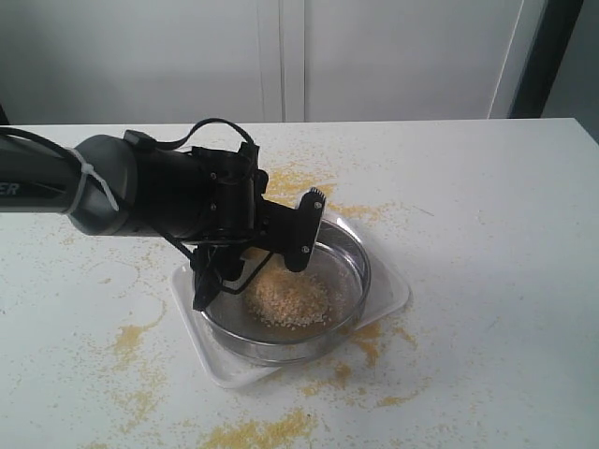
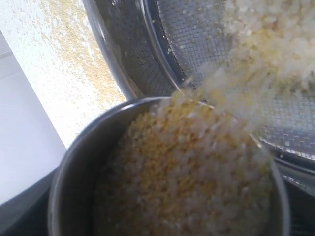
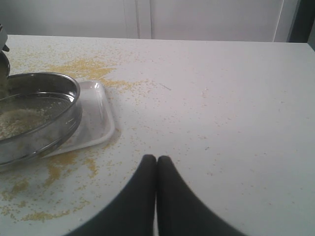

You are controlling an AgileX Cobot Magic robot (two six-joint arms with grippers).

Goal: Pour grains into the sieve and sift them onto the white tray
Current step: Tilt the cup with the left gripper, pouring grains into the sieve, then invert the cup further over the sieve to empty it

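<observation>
Tipping toward the sieve [image 1: 360,267], the cup [image 2: 74,187] clamped in the left gripper [image 1: 251,281] spilled grains [image 2: 187,177]; the white tray [image 1: 391,295] lay lengthwise near-left to far-right; right gripper [image 3: 156,162] had its jaws together.

A: Exterior view?
B: I log it high, angled down across the table [image 1: 487,281], mid-distance, sieve [image 1: 363,267] central.
A: Left wrist?
B: Very close; I look over the rim of a steel cup [image 2: 74,177] into the mesh.
A: Right wrist?
B: Low, near the tabletop; shares sieve and white tray [image 3: 98,115] with exterior.
</observation>
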